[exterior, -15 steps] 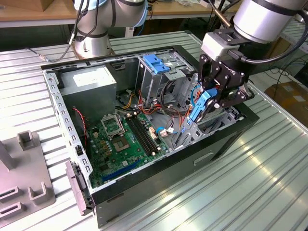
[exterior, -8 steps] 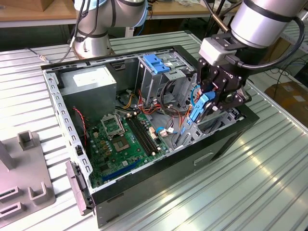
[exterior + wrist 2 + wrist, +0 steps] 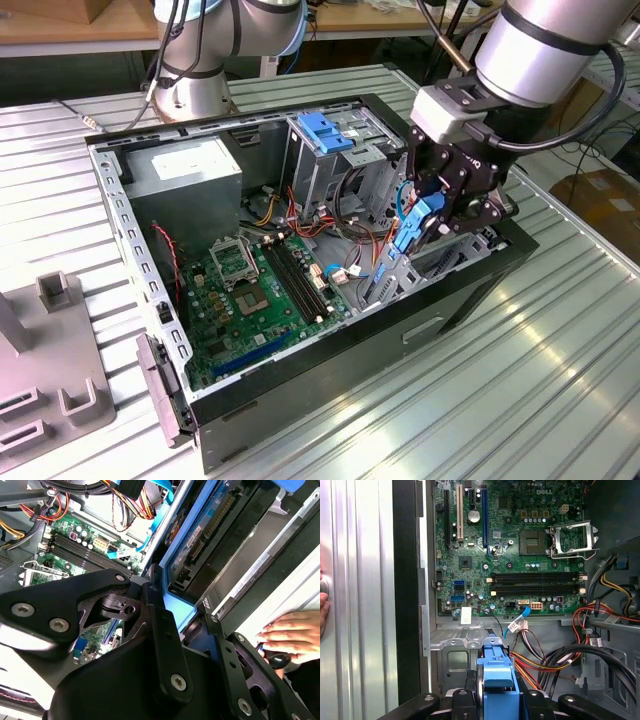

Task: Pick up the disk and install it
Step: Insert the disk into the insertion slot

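In the exterior view the disk [image 3: 413,228], seen edge-on with its blue side rail, hangs tilted inside the open computer case [image 3: 460,290], at the end on the exterior view's right. My gripper [image 3: 437,205] is shut on it from above. The second wrist view has the disk [image 3: 202,530] showing its blue rail and dark circuit side, slanting toward a metal bay beside the motherboard, with my black fingers [image 3: 156,611] clamped on either side. In the first wrist view the disk's blue rail [image 3: 497,677] stands between the fingers [image 3: 462,700], above a grey metal bay wall.
A blue-handled drive cage [image 3: 325,130] and grey power supply [image 3: 185,175] sit at the case's far side, over the green motherboard [image 3: 260,290]. Loose coloured cables [image 3: 570,655] lie beside the disk. A person's hand [image 3: 290,630] rests outside the case. A grey fixture [image 3: 50,350] stands at the exterior view's left.
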